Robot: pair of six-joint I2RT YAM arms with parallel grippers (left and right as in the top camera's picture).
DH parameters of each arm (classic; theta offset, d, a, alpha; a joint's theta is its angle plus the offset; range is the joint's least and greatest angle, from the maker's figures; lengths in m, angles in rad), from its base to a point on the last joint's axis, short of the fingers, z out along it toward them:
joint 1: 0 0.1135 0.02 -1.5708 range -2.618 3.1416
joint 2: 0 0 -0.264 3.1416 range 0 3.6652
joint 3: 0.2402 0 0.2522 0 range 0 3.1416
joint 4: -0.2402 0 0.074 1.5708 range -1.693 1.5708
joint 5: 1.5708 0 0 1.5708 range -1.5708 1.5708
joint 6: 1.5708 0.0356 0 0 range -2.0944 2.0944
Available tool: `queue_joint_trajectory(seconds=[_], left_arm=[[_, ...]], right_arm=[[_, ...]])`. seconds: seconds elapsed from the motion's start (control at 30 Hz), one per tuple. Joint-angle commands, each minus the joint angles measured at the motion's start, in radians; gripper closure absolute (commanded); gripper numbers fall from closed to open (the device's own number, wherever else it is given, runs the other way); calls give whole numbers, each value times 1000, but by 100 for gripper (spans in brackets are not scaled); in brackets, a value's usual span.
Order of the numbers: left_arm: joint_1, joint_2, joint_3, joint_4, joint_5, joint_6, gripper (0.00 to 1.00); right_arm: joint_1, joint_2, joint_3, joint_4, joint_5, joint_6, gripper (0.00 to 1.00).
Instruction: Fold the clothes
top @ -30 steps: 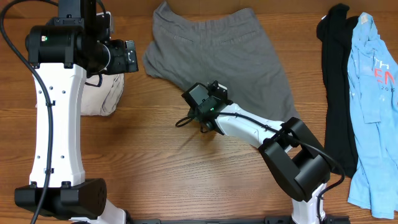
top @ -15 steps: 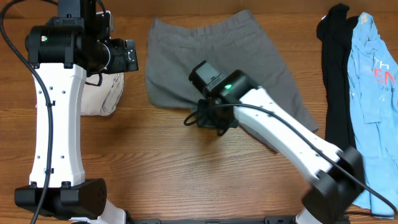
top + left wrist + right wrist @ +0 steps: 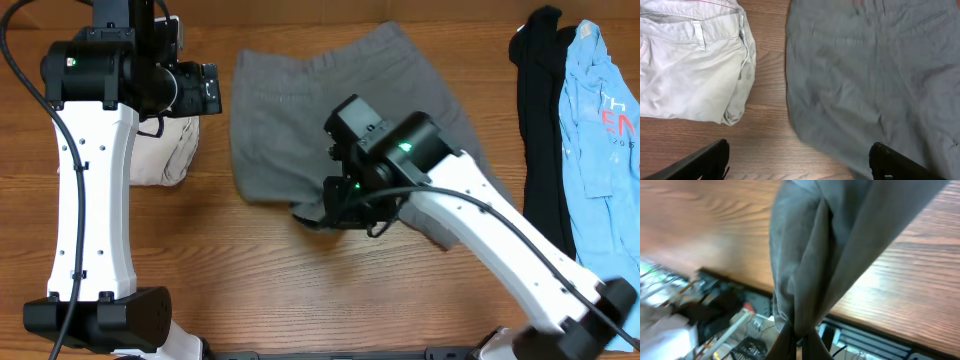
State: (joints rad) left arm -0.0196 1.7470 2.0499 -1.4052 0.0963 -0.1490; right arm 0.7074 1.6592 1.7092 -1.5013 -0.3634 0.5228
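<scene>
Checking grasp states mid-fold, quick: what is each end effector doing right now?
Left end effector: open, holding nothing.
Right end effector: closed, pinching a bunched fold of the grey shorts.

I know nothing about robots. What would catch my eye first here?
The big grey shorts spread at the far middle of the table, their near edge bunched and pinched in the shut right gripper. The left gripper hangs open by the beige trousers at the left, and a light-blue printed shirt lies at the right edge.
</scene>
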Motion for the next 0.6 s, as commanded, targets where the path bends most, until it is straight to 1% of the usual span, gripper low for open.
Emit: queue_joint_trajectory(seconds=[0.0,0.17,0.27,0.3,0.33,0.37,0.43,0.47,0.53,0.57], left_arm=[[-1,-2,1,6,0,23,8],[-1,-2,1,6,0,39,8],[-1,-2,1,6,0,42,8],[-1,-2,1,5,0,42,7],[-1,-2,1,3,0,42,7],[-1,-2,1,3,0,42,8],[-1,-2,1,3,0,44,7],[-1,-2,1,3,0,49,7],[-1,-2,1,3,0,49,7],[-1,-2,1,4,0,49,7]], right_arm=[[4,-95,77,-4,-84,-38,96],[4,-110,97,-8,-71,-58,96],[4,-107,96,-31,22,-44,96],[4,-106,93,-44,74,-22,93],[4,-106,87,-63,141,6,75],[4,-106,84,-74,161,9,64],[4,-105,77,-121,197,8,28],[4,-105,77,-133,207,8,26],[4,-105,77,-166,238,8,18],[4,-105,77,-178,261,11,17]])
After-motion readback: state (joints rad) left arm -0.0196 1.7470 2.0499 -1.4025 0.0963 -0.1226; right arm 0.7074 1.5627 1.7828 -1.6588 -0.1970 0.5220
